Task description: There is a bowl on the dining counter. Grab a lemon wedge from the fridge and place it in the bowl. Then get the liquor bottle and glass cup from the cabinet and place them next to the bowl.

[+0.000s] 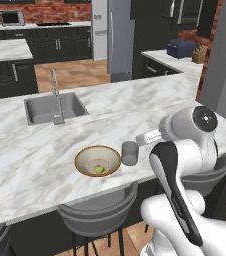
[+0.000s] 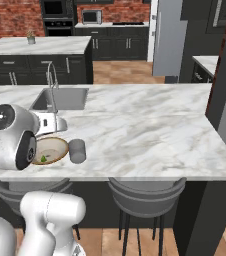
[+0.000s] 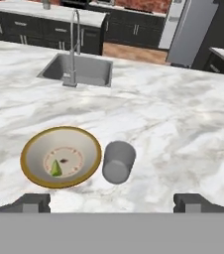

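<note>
A tan-rimmed bowl (image 1: 81, 158) (image 2: 61, 144) (image 3: 32, 148) sits on the marble dining counter near its front edge. A green lemon wedge (image 1: 99, 169) (image 2: 43, 159) (image 3: 56, 168) lies inside it. Just right of the bowl stands a grey glass cup (image 1: 130, 152) (image 2: 77, 150) (image 3: 118, 161), upright and close to the rim. My gripper (image 3: 112, 201) (image 1: 144, 137) hovers above and in front of the cup, open, with nothing between its fingertips (image 3: 34, 201). The liquor bottle is out of view.
A sink (image 1: 55, 107) (image 3: 79, 69) with a tall faucet (image 1: 55, 95) is set into the counter behind the bowl. Grey stools (image 1: 97, 212) stand under the front edge. The steel fridge (image 1: 120, 35) (image 2: 170, 35) is across the floor. Bare marble stretches to the right (image 2: 155, 130).
</note>
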Motion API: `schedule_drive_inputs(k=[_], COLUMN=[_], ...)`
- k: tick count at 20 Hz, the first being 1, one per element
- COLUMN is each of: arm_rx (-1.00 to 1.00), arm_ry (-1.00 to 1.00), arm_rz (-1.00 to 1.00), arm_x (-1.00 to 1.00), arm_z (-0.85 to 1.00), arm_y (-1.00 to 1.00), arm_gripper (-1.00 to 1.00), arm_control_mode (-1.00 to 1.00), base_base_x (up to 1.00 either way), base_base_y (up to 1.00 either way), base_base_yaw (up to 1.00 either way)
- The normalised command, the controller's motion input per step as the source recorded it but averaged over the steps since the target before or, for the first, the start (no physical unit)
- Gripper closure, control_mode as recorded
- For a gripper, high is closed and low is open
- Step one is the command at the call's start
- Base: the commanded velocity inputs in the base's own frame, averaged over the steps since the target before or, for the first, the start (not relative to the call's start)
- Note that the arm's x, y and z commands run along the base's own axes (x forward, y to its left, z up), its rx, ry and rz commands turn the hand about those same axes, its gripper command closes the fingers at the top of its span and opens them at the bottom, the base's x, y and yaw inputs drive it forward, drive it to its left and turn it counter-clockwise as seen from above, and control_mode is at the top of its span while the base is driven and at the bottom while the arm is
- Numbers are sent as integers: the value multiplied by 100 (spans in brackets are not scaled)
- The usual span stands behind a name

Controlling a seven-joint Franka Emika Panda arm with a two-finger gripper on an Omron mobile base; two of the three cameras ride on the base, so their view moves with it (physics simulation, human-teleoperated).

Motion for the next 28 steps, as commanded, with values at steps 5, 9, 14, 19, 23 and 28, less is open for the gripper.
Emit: schedule_drive_inputs(k=[5,9,14,19,23,28], arm_rx=[0,0,2,1,0,0], arm_ry=[0,10,35,36,3,0], arm_rz=[0,-3,-8,-9,-3,0], arm_x=[-80,-77,-47,-5,-2,-3], arm_z=[100,84,30,-6,-35,-13], arm_y=[10,3,0,0,0,0], arm_gripper=[-100,-100,-100,-100,-100,-100], arm_control_mode=[-100,-100,-100,-100,-100,100], base_base_x=[0,0,0,0,0,-29], base_base_y=[0,0,0,0,0,7], base_base_yaw=[0,0,0,0,0,0])
